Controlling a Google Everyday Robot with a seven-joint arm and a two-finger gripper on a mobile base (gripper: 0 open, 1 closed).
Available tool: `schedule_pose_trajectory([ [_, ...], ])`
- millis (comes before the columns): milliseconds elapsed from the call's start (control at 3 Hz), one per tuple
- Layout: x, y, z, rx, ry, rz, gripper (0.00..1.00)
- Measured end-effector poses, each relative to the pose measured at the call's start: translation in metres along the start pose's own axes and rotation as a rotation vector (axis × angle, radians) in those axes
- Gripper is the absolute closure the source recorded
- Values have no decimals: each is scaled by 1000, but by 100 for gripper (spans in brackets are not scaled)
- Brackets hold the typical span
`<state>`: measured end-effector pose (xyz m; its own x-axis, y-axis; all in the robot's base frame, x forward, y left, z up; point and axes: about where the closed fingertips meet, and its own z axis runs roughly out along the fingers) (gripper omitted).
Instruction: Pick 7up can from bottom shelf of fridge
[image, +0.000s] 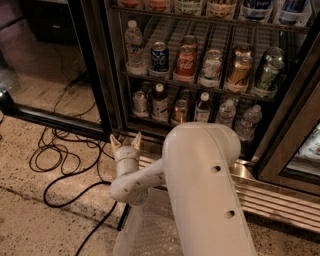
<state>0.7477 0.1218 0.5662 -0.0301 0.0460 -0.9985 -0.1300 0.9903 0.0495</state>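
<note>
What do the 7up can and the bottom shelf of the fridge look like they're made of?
The 7up can looks like aluminium, silvery with a soft sheen. The bottom shelf seems dark metal, judging by its dull front edge. The gripper, open, sits low outside the fridge.

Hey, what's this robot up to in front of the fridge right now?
The robot's arm is reaching toward the fridge. Its gripper is open and empty, low in front of the fridge, just below the bottom shelf. The 7up can stands untouched at the left end of that shelf, next to a dark bottle.
</note>
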Motion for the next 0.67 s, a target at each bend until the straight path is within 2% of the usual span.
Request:
schedule_pose_trajectory([
  [667,5,-31,21,94,2,-37,30],
])
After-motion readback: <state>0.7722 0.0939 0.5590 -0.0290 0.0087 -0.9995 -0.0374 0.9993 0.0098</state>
